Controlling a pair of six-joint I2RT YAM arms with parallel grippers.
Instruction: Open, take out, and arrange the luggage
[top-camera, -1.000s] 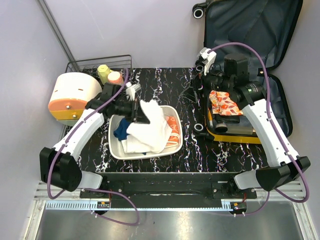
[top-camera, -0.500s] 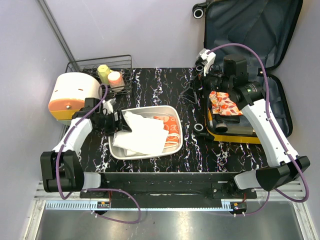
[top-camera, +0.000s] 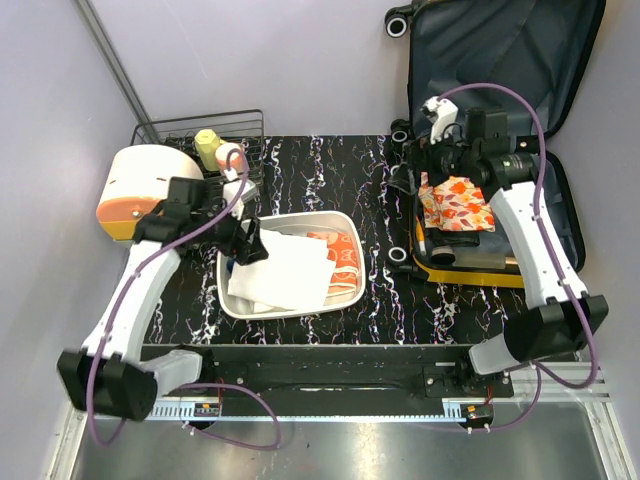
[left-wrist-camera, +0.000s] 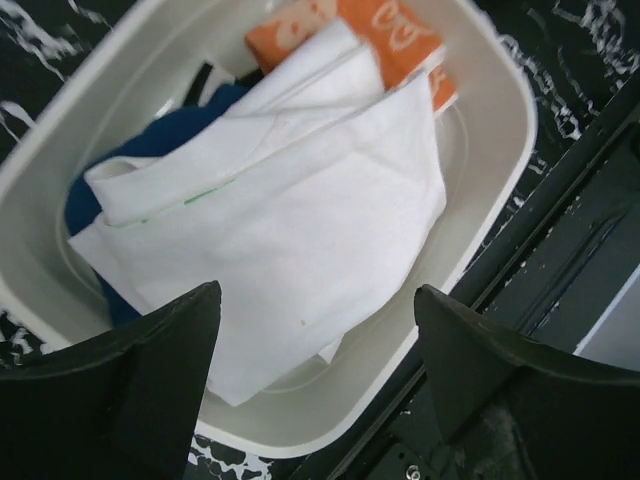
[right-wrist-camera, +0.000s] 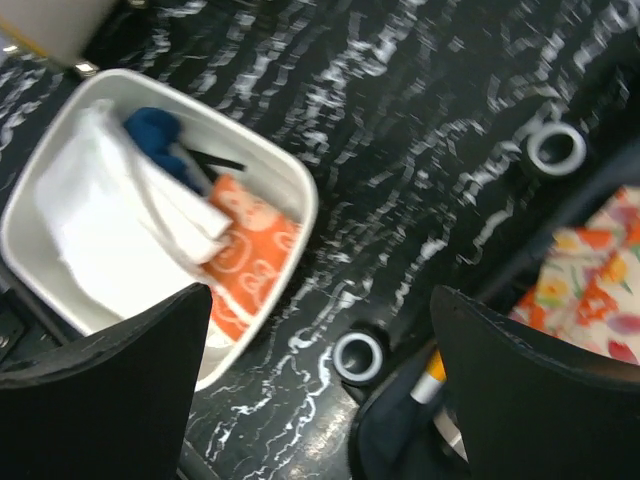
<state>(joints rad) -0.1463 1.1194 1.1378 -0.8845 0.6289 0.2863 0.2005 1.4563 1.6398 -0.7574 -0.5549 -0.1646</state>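
Status of work: the luggage (top-camera: 520, 50) stands at the right end of the table, open, with its lid leaning back against the wall. The opening step I judge done. Unloading is partly done: the white tray (top-camera: 285, 312) at table centre holds a white cloth (left-wrist-camera: 300, 220), an orange patterned piece (top-camera: 345, 255) and something blue (left-wrist-camera: 170, 140) underneath. A floral cloth (top-camera: 455, 205) lies in the luggage shell with dark items beneath it. My right wrist view is blurred, so I cannot say what those are. The pile in the tray looks loose, so tidying is outstanding too.

Pose, left: my left pincer (left-wrist-camera: 315, 300) hangs well above the far left part of the tray, fingers spread wide, gripping nothing. The white cloth lies free below it.

Pose, right: my right pincer (right-wrist-camera: 320, 295) is raised over the luggage's left edge, near the floral cloth, jaws fully apart and empty, arm reaching well forward.
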